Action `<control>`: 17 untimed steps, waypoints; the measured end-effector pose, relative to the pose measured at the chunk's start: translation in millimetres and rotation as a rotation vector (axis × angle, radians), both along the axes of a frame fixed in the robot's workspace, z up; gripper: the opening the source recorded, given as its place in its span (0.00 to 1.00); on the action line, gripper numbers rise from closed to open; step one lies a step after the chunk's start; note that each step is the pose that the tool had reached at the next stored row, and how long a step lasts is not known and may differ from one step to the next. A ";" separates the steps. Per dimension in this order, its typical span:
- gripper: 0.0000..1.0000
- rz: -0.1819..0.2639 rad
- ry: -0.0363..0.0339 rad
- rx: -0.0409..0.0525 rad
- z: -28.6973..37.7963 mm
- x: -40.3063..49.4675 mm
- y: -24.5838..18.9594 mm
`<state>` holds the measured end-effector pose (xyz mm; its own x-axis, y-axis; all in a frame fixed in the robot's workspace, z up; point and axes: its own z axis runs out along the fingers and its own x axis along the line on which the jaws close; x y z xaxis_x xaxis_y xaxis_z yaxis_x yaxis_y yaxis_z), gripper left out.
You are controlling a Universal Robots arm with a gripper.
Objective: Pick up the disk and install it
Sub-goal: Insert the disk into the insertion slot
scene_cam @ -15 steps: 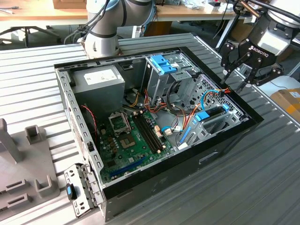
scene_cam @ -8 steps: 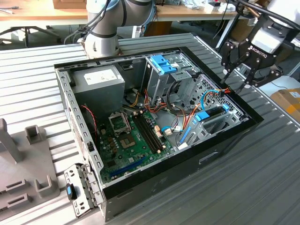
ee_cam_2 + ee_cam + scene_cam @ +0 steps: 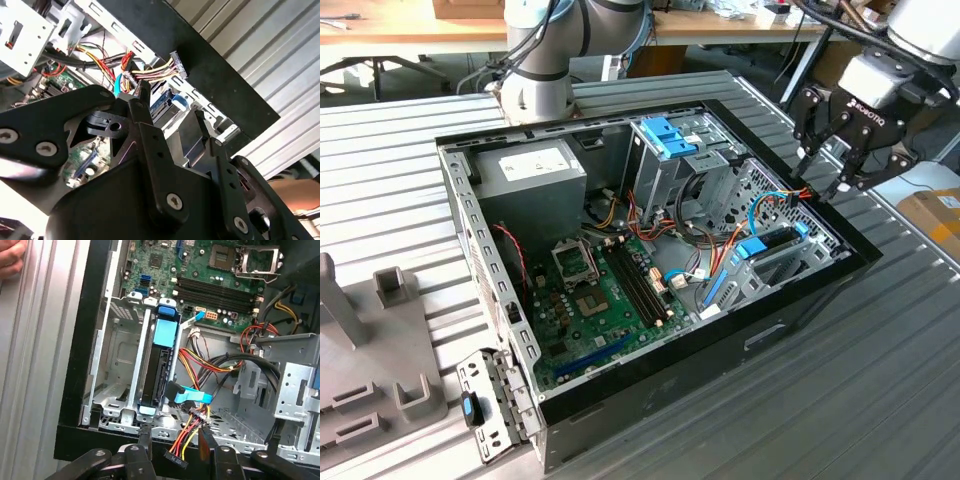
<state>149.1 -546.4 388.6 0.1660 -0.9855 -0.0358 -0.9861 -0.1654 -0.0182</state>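
In a slot of the silver sheet-metal drive cage (image 3: 112, 365), at a corner of the open black computer case (image 3: 720, 345), the grey metal disk in its light-blue plastic bracket (image 3: 156, 372) stands on edge. The black two-finger gripper (image 3: 827, 180) hovers off to one side of it, fingers spread, empty.

White lettering stands on the tool (image 3: 823, 180); the white label (image 3: 527, 162) on the power-supply box (image 3: 565, 185) cannot be read.

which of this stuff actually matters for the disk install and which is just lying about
Job in hand: disk, gripper, drive bay around the disk.
Just lying about: power supply, motherboard, tall cage, grey fixture blocks.
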 end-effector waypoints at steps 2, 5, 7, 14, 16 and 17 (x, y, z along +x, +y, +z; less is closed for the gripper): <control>0.50 -0.066 0.0000 0.0000 -1.1 0.0 0.0; 0.50 -0.139 0.0000 -0.0001 -2.2 0.0 0.0; 0.50 -0.178 0.0000 -0.0001 -2.8 0.0 0.0; 0.50 -0.355 0.0000 -0.0001 -5.4 0.0 0.0; 0.50 -0.394 0.0000 -0.0001 -5.9 0.0 0.0; 0.50 -0.436 0.0000 0.0000 -6.1 0.0 -0.1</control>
